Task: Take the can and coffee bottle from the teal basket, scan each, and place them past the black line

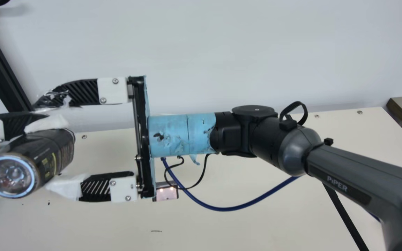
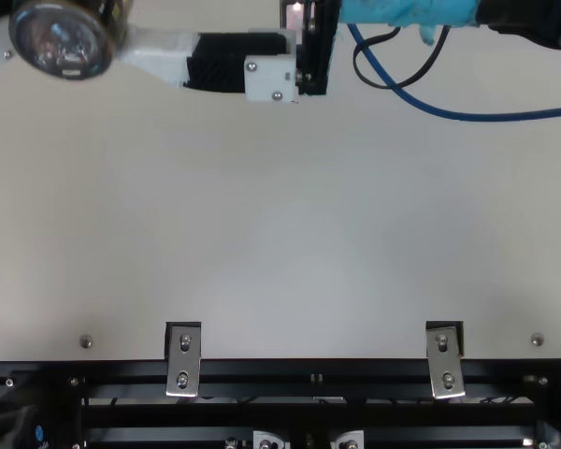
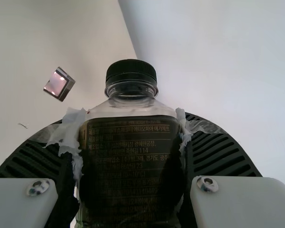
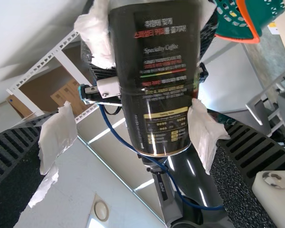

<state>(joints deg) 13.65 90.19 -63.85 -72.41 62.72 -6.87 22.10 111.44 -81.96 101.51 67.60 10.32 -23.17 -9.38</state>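
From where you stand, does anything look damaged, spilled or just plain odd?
Two things look worn. The blue wrap behind my right gripper is ripped, with dark patches exposed and a shred hanging beneath. That gripper's white padding is ragged at the edges. I see no spill.

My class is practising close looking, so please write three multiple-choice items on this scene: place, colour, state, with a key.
1. Where is the coffee bottle?
A. On the table
B. Held by the left gripper
C. On the floor

2. What colour is the teal basket's rim?
A. Orange
B. White
C. Purple

3. How is the bottle's cap?
A. Removed
B. Dangling
C. On the neck

1 B: the bottle is clamped from both sides.
2 A: the right wrist view shows orange edging.
3 C: the left wrist view shows it seated.
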